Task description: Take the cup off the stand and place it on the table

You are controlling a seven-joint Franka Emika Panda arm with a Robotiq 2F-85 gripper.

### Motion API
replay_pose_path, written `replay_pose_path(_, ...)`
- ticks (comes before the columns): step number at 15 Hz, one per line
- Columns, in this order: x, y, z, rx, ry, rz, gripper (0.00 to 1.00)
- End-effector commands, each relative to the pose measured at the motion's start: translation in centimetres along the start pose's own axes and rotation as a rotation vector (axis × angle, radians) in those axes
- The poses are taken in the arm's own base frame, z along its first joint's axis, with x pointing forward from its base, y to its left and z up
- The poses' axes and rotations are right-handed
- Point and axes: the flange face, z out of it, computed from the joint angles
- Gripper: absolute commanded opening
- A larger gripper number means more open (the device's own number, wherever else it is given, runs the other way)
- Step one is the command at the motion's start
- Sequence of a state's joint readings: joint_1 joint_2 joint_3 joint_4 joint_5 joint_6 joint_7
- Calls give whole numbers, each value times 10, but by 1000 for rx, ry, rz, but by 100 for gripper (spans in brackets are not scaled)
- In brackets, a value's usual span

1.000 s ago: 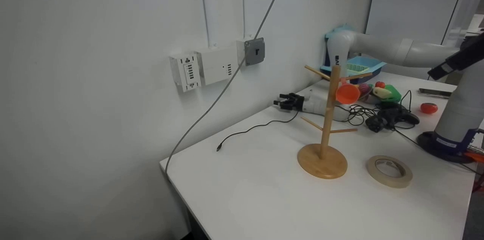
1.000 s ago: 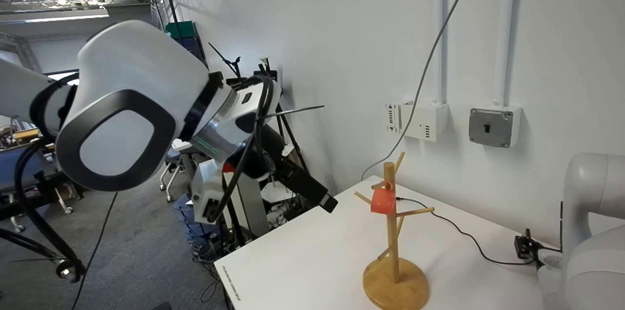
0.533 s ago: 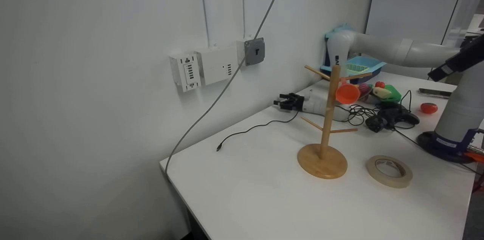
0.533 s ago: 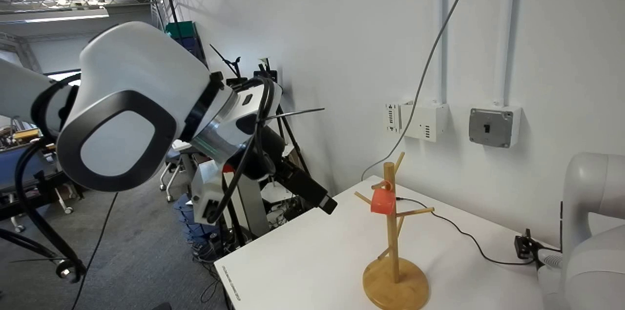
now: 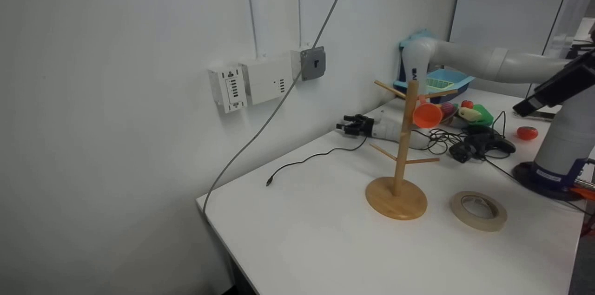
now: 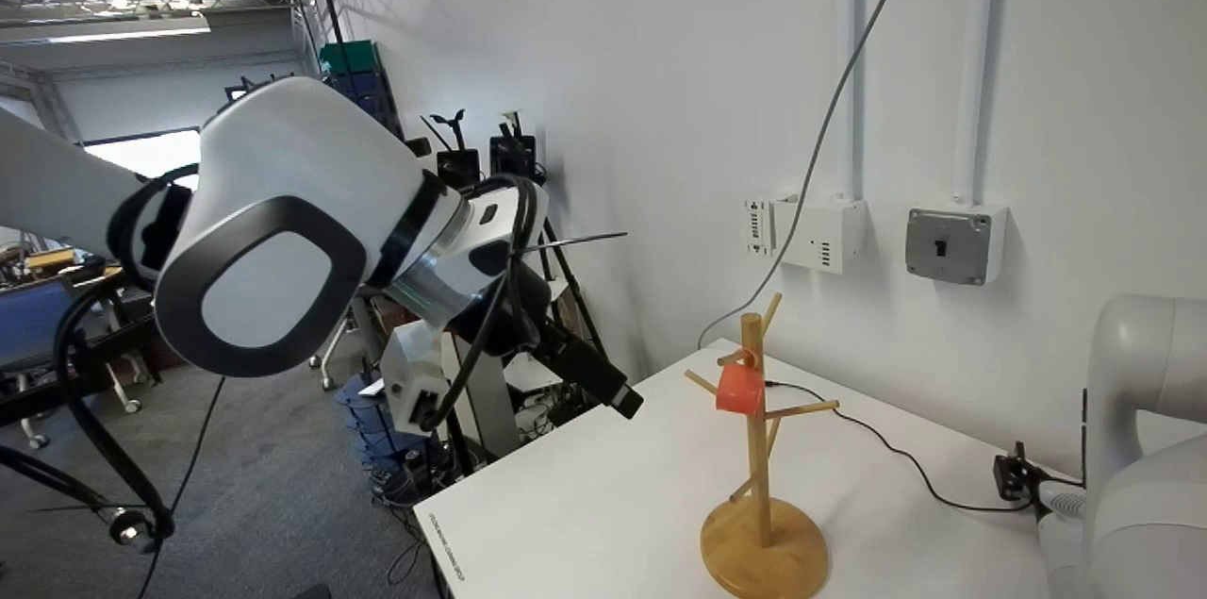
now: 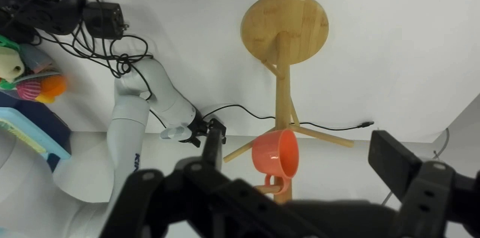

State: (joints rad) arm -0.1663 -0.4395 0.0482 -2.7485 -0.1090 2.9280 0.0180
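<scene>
The orange-red cup [image 7: 267, 152] hangs by its handle on an upper peg of the stand; it shows in both exterior views [image 5: 427, 115] [image 6: 740, 389]. Its mouth faces right in the wrist view. The wooden stand [image 5: 396, 199] stands upright on the white table [image 5: 316, 239]; its base shows in the wrist view [image 7: 285, 17]. My gripper [image 7: 302, 154] is open and empty. In the wrist view the cup appears between its fingers, nearer the left one. In an exterior view the gripper [image 6: 626, 399] is in the air left of the cup, clearly apart from it.
A beige tape ring [image 5: 499, 224] lies beside the stand. A second white arm with a black gripper [image 5: 357, 125] rests behind it. A black cable [image 5: 320, 153], a black controller [image 5: 483, 144], toy food [image 5: 469, 114] and a blue tray [image 5: 453, 79] are further back.
In the last half second the arm has leaned forward and lowered. The gripper has moved slightly down and leftward in one exterior view. The cup and stand have not moved.
</scene>
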Motion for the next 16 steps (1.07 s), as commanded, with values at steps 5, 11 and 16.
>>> replay_pose_path(5,-2,-41,29,-38,103,80,100)
replay_pose_path(11,-3,-45,33,-57,82,112,100)
replay_pose_path(16,-3,-45,33,-59,83,114,100)
